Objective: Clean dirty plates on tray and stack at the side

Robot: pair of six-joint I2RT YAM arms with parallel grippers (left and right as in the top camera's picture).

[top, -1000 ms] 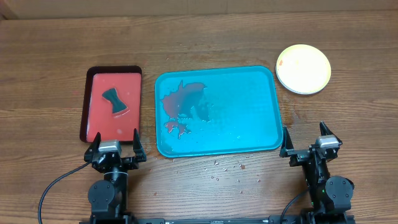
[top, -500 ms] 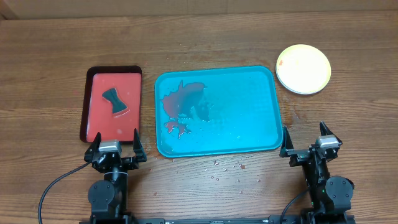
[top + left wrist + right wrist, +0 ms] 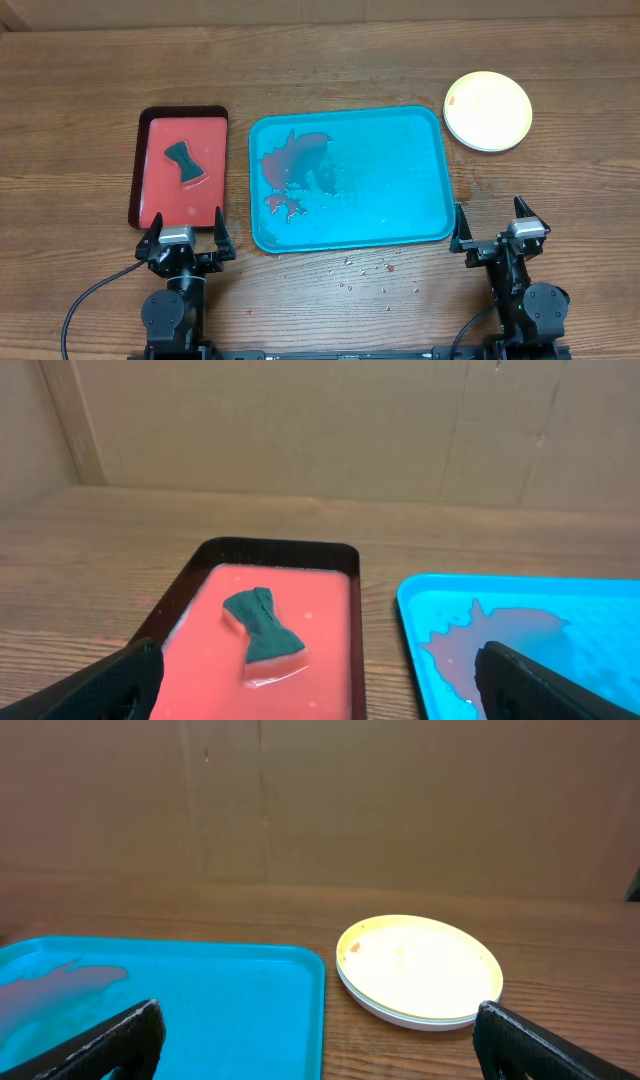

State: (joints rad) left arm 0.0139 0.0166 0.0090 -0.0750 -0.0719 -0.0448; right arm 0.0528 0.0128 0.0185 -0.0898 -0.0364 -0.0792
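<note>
Counter [image 3: 330, 60] unchanged over last second | plates [image 3: 487, 110] stacked beside tray [image 3: 390, 180], so I judge task finished | left claw [image 3: 186, 232], right claw [image 3: 490, 222] both spread, idle.

A robot lab bench. Cardboard panels [image 3: 300, 800] back a wooden desk [image 3: 320, 60]; a cabled left arm [image 3: 172, 305] and right arm [image 3: 528, 300] sit at its edge.

The red tray [image 3: 137, 170] with its sponge [image 3: 184, 163] lies just above my left gripper [image 3: 187, 225]; the turquoise tray [image 3: 400, 170] fills mid-frame. Bare surface [image 3: 560, 180] separates my right gripper [image 3: 489, 215] from the stacked plates [image 3: 487, 110] at upper right, and the whole top strip is open.
</note>
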